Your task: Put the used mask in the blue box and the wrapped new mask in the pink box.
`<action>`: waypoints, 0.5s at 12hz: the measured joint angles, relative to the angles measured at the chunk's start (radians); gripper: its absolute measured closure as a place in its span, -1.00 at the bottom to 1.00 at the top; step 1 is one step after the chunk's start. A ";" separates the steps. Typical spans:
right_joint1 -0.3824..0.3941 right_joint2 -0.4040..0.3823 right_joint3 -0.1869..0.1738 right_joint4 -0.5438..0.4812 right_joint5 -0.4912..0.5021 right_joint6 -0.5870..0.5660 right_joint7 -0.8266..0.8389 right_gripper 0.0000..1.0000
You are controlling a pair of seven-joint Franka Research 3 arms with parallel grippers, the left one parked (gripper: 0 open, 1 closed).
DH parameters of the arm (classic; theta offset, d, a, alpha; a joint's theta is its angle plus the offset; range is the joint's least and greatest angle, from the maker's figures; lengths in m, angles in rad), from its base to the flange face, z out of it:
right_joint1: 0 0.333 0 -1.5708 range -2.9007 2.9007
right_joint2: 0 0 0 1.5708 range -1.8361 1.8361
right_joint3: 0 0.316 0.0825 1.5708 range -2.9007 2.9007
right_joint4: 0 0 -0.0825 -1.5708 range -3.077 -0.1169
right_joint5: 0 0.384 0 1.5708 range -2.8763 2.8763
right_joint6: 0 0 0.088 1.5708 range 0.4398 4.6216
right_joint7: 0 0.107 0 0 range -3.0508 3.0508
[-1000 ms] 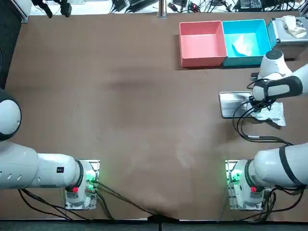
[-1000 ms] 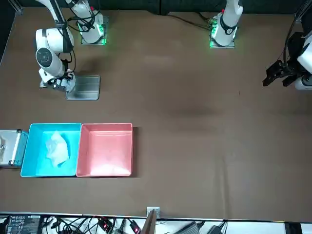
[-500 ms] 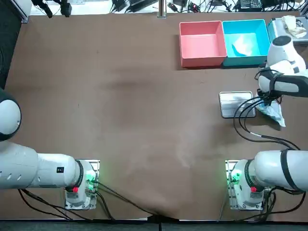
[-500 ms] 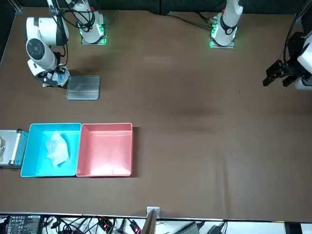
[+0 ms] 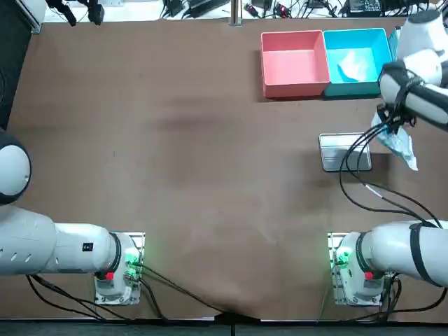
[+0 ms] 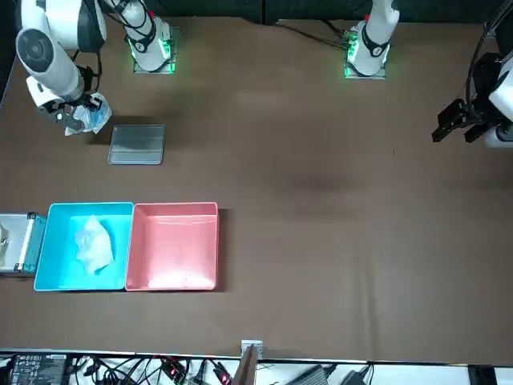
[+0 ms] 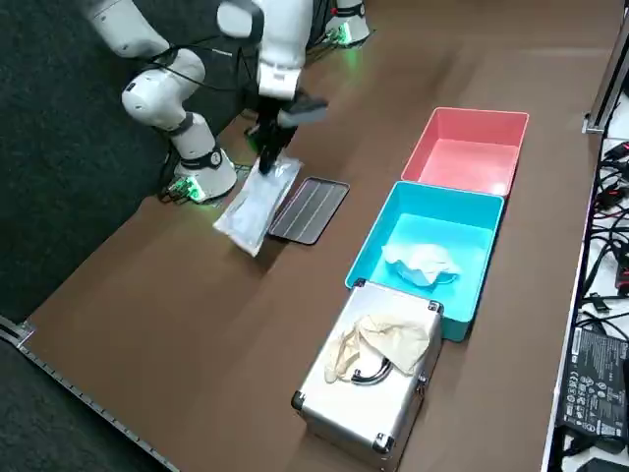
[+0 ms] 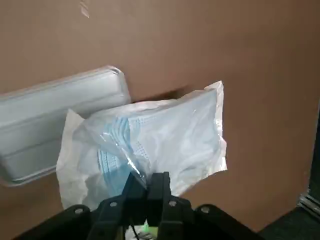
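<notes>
Overhead, facing front, and raised right-side cameras share the metal tray (image 5: 336, 148); the wrist camera, close, sees it past the right hand (image 8: 147, 178).

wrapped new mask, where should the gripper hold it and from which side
By one edge of the wrapper, pinched from above. The wrapped new mask is a thin, limp pouch, so only a flat edge fits between the fingers. The right gripper is shut on such an edge, and the pouch hangs below it beside the metal tray.
</notes>
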 joint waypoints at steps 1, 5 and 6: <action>0.022 0.002 0.001 0.052 0.031 -0.033 0.000 0.96; 0.079 0.073 0.001 0.279 0.145 -0.108 0.000 0.96; 0.090 0.110 0.001 0.339 0.174 -0.111 0.000 0.96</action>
